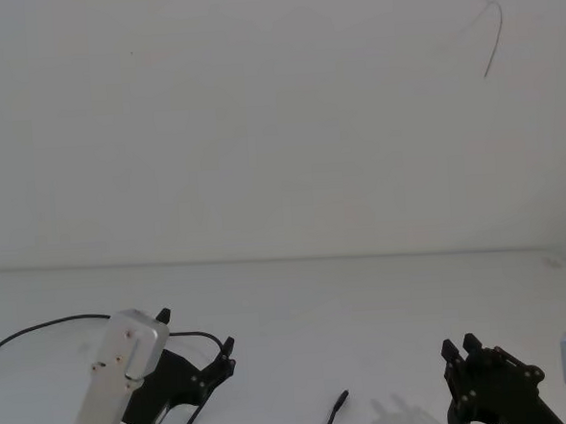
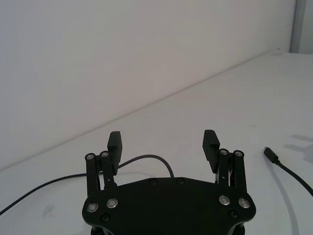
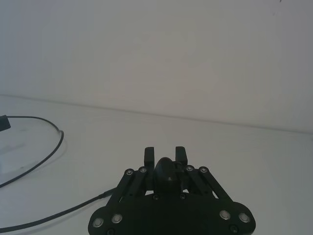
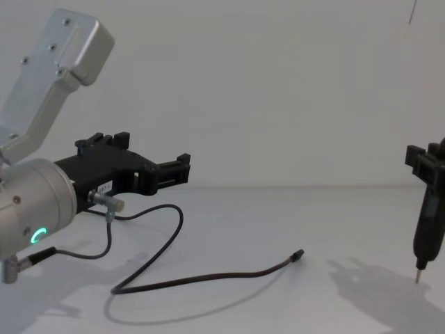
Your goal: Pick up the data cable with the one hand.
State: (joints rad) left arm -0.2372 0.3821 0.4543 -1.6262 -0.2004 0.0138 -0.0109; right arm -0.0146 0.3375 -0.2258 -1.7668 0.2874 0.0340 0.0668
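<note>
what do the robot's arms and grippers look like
The left gripper and right gripper are black, with two linkage fingers and silver screws. The left has ribbed pads, a small white label, a silver cylindrical wrist with a green ring light, and a pale grey boxy arm link.

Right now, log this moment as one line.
left gripper: open, above table | data cable: lying on table, ungrasped | right gripper: shut on pen-like tool
</note>
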